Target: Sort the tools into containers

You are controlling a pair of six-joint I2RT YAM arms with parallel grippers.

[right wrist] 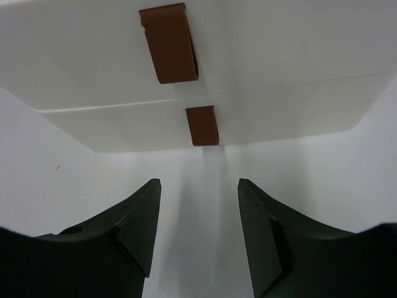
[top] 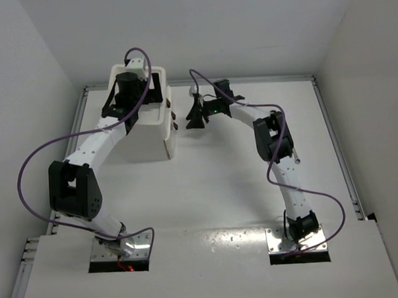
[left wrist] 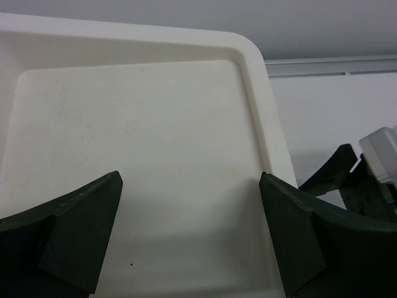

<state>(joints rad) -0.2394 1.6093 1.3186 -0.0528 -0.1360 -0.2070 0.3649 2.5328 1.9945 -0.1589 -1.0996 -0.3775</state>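
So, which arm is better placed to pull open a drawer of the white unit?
Right. The right end effector, open, faces the drawer fronts, a dark-red knob straight ahead of it. The left end effector, also open, hangs over the top tray, away from the knobs.

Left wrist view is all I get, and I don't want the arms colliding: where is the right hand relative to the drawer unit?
Observer: The right hand sits beside the drawer unit's knobbed front, apart from it.
Operator: Open or shut?
Observer: Open and empty; two dark-red knobs lie ahead of the gap between its fingers.
Operator: Any tools around?
Observer: None shows on the table or in any view.
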